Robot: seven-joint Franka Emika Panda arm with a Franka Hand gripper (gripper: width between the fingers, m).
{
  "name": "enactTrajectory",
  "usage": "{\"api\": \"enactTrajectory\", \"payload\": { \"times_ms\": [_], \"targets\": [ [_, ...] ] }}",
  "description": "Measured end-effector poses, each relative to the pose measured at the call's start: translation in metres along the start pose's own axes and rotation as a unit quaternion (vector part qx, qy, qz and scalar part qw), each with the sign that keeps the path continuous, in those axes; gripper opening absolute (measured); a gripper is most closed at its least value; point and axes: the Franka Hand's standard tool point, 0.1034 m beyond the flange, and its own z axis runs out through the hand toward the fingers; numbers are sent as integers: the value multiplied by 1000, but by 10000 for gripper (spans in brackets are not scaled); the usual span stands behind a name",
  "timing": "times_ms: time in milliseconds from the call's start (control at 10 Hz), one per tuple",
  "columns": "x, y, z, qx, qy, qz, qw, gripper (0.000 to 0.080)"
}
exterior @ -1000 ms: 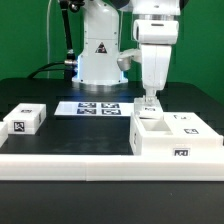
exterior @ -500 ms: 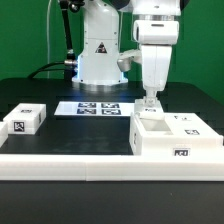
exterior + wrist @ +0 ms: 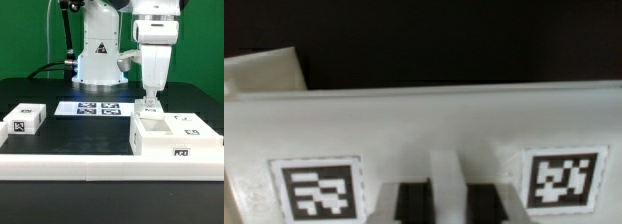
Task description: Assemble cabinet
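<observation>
The cabinet body (image 3: 175, 137), a white box with tags, lies open side up at the exterior view's right. My gripper (image 3: 150, 103) stands upright over its far left wall, with its fingertips gripping a separate white door panel by its handle. In the wrist view the two dark fingers (image 3: 411, 202) sit close together with the thin white handle of the door panel (image 3: 420, 120) between them, and a tag lies on each side. A small white tagged panel piece (image 3: 25, 120) lies at the exterior view's left, away from the gripper.
The marker board (image 3: 97, 108) lies flat in front of the white robot base (image 3: 98, 55). A long white rail (image 3: 70, 160) runs along the table's front edge, and the cabinet body stands against it.
</observation>
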Motion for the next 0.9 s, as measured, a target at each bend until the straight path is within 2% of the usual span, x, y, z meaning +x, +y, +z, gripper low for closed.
{"api": "enactTrajectory", "payload": {
  "times_ms": [300,700,900],
  "targets": [
    [0,0,-1,10,-7,-3,1000,70],
    [0,0,-1,10,-7,-2,1000,70],
    [-10,9,-1,10,-6,-42,999,70]
  ]
}}
